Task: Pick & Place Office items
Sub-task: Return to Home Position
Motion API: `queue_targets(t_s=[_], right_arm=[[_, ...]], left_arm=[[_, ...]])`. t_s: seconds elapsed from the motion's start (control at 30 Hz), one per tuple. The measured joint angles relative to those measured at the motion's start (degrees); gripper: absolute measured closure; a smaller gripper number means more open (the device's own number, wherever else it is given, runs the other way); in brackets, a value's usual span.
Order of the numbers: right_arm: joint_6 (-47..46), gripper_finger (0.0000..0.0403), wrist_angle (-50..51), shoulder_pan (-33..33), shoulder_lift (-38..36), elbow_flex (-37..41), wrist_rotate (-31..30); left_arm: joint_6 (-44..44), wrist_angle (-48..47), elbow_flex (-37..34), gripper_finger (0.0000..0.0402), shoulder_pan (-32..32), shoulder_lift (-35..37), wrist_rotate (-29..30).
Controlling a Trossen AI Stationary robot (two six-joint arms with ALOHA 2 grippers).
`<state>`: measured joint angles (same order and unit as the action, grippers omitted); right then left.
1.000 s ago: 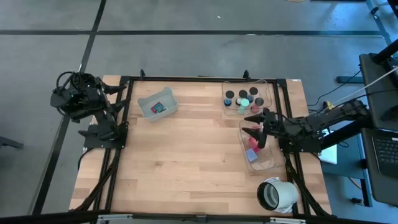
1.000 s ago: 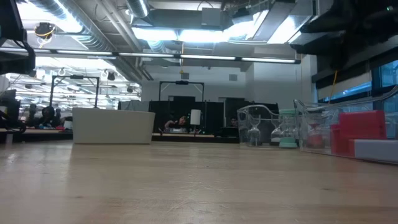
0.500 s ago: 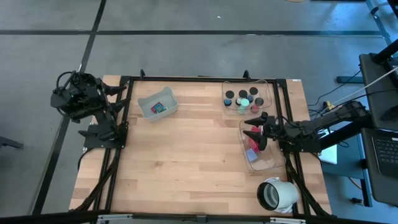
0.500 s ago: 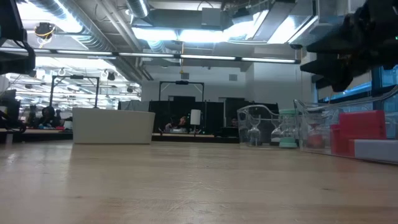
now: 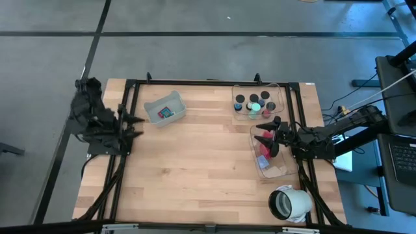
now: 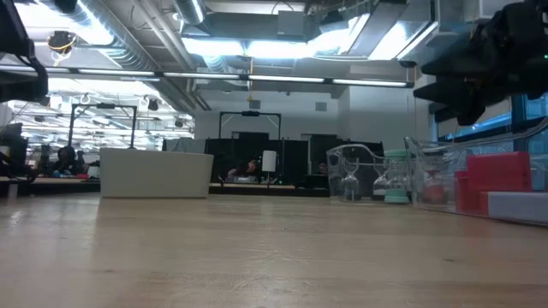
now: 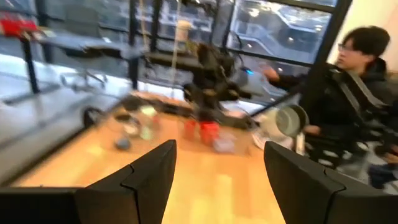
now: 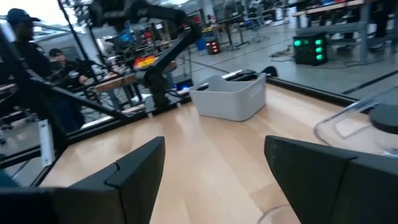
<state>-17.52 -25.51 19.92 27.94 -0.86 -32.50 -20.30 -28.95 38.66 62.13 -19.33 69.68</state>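
Right end effector hangs released, fingers spread and empty, over the long clear tray at the worktop edge. Red blocks lie inside that tray. Black caps and teal bits sit in a second clear tray just beside it. Well apart from it, a grey bin holds a blue piece. Farther still, the left end effector is likewise released, empty.

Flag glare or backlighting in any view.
Low view: ceiling lights blow out, leaving the right gripper above the clear tray a black silhouette. Left wrist view: windows glow bright past the left gripper. High view: even light on the table, no glare.
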Motion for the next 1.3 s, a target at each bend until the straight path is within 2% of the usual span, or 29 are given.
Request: queue_targets(t_s=[0.27,0.4,0.5,0.73,0.83,1.03,1.2,1.3], right_arm=[[0.00,0.0124,0.23,0.00,0.00,0.00,-4.76],[-1.19,0.0124,0.26,0.00,0.02,-0.01,-4.71],[-1.33,0.0124,0.41,0.00,0.04,-0.02,-4.56],[-0.43,0.0145,0.45,0.00,0.04,-0.07,-4.58],[-0.42,0.0160,0.45,0.00,0.04,-0.09,-4.58],[-0.21,0.0185,0.45,0.00,0.04,-0.09,-4.58],[0.00,0.0197,0.49,0.00,0.04,-0.09,-4.58],[0.03,0.0199,0.69,0.00,0.04,-0.09,-4.58]], left_arm=[[-16.66,0.89,-11.67,0.0162,-2.32,0.00,-3.50],[-19.85,3.34,-15.76,0.0162,-6.00,0.00,-5.70],[-16.84,9.47,-18.37,0.0162,-9.35,0.00,-10.44],[0.20,33.60,-25.50,0.0162,-18.22,-0.11,-32.27],[3.49,38.73,-27.83,0.0162,-22.81,-0.11,-38.29],[2.20,39.86,-30.77,0.0162,-34.18,-0.11,-44.40],[3.25,39.85,-30.81,0.0162,-44.03,-0.11,-56.74],[5.23,39.02,-30.81,0.0162,-49.30,-0.11,-61.46]])
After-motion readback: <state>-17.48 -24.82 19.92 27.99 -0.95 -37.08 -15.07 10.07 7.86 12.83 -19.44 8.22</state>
